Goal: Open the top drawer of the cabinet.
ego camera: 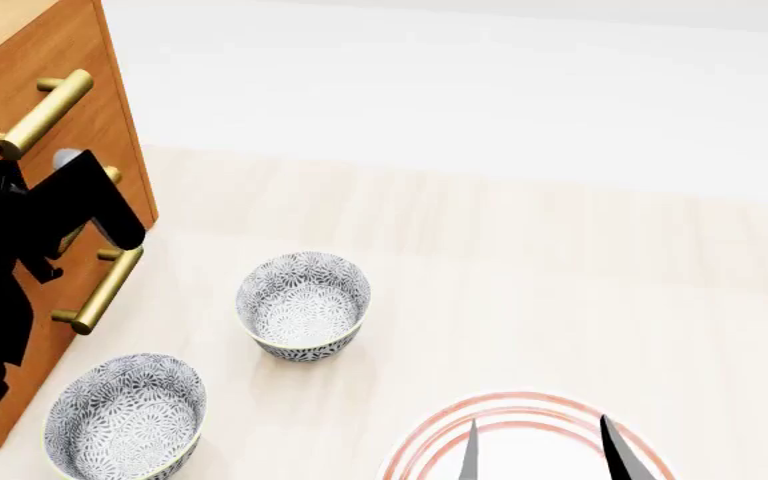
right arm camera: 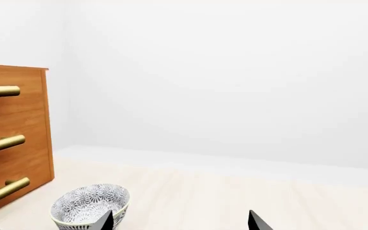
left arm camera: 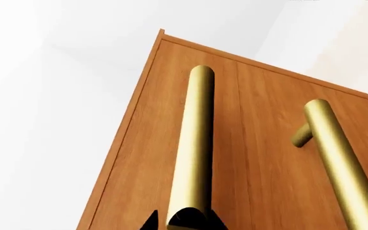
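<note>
Head view: camera set high, facing forward and down over the tabletop (ego camera: 518,260). The cabinet (ego camera: 51,60) shows at the left edge, two patterned bowls (ego camera: 303,304) in front of it, a plate (ego camera: 531,440) at the bottom edge.

Left wrist view: camera very close to the cabinet (left arm camera: 248,143) front, looking along it; two brass handles (left arm camera: 193,148) stand out in the picture.

Right wrist view: camera low, near table level, facing across the tabletop (right arm camera: 235,191) toward a white wall, with the cabinet (right arm camera: 17,124) side-on at one edge.

Shared: the cabinet appears in all three views; one bowl (right arm camera: 90,205) appears in the head and right wrist views.
</note>
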